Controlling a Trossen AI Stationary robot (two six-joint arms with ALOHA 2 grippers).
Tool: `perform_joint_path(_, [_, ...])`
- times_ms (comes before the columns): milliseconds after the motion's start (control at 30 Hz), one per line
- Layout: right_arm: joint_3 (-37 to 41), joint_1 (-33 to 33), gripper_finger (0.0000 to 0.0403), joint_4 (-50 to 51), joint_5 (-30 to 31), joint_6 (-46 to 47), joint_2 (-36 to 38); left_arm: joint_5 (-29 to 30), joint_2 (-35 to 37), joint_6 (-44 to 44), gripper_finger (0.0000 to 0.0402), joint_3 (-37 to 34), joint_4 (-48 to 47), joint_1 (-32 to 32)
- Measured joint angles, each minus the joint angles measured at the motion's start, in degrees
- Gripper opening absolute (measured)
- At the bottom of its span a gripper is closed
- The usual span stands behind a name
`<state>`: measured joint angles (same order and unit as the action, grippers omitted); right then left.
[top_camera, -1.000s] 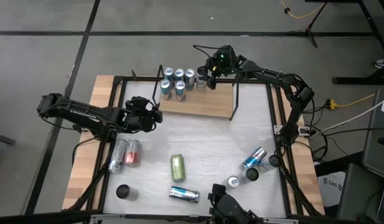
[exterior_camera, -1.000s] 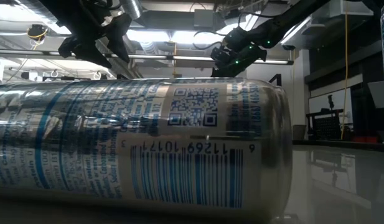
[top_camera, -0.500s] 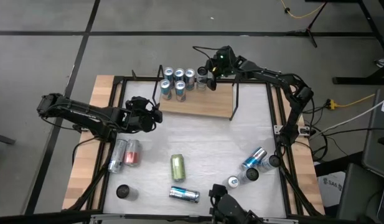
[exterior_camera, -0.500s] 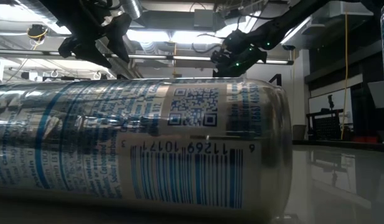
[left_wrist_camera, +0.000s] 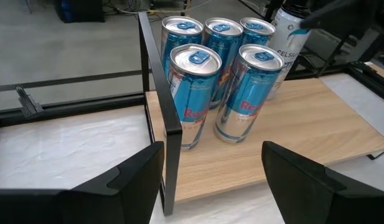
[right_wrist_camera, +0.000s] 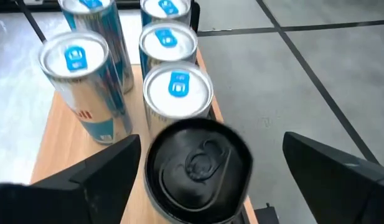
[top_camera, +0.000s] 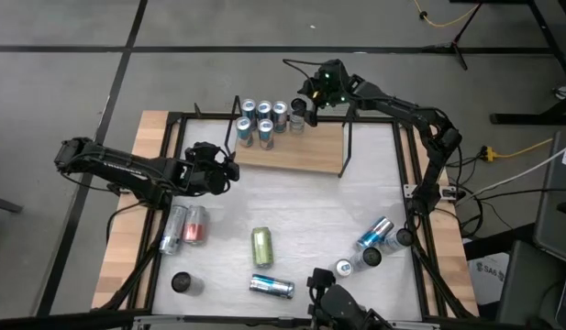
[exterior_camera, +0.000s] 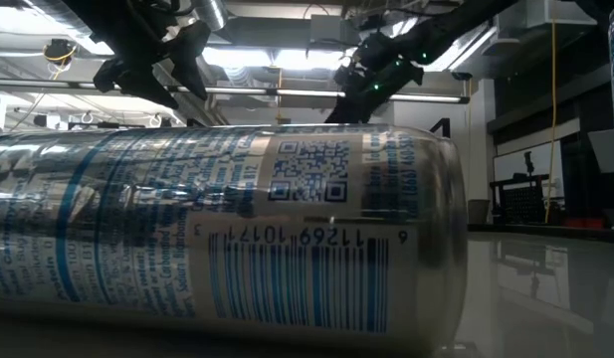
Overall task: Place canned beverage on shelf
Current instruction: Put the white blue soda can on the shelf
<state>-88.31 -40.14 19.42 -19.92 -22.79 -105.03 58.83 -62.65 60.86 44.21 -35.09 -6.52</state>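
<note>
The shelf (top_camera: pixel 310 151) stands at the table's far side. Several blue-and-silver cans (top_camera: pixel 262 121) stand on its board at the left end. A can with a black top (right_wrist_camera: pixel 198 162) stands upright beside them (top_camera: pixel 298 114). My right gripper (right_wrist_camera: pixel 210 144) is open just above that can, one finger on each side and clear of it; the high view shows it at the shelf's far edge (top_camera: pixel 307 96). My left gripper (left_wrist_camera: pixel 213 163) is open with nothing between its fingers, and hangs over the table's left part (top_camera: pixel 229 170), facing the shelf's left wire frame (left_wrist_camera: pixel 159 93).
Loose cans lie on the table: a silver one and a red-and-silver one (top_camera: pixel 186 227) at the left, a green one (top_camera: pixel 262 246), a blue one (top_camera: pixel 271 287) near the front edge, a black-topped one (top_camera: pixel 181 282), and a cluster (top_camera: pixel 372 243) at the right. The shelf's right half is bare board.
My right gripper has let go of the black-topped can and has risen a little, toward the table's far edge. The can stays upright on the shelf beside the others.
</note>
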Motion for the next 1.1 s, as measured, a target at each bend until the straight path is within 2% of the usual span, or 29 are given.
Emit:
perform_joint_path(433, [-16.4, 0.0, 0.0380, 16.2, 0.0, 0.0, 0.1, -0.1, 0.0, 0.0, 0.0263, 0.0, 0.0, 0.0])
perform_joint_path(633, [-24.3, 0.0, 0.0380, 25.5, -1.1, 2.7, 0.2, -2.6, 0.0, 0.0, 0.0263, 0.0, 0.1, 0.0])
perform_joint_path(733, [-26.8, 0.0, 0.0380, 28.6, -4.7, 7.0, 0.2, -3.5, 0.0, 0.0, 0.0263, 0.0, 0.1, 0.0])
perform_joint_path(967, [-28.3, 2.3, 0.0380, 34.0, -20.1, 12.5, 0.3, -5.6, 0.0, 0.0, 0.0263, 0.0, 0.1, 0.0])
perform_joint_path(1100, [-28.3, 7.2, 0.0380, 37.2, -21.3, 12.7, 0.5, -7.5, 0.0, 0.0, 0.0263, 0.0, 0.1, 0.0])
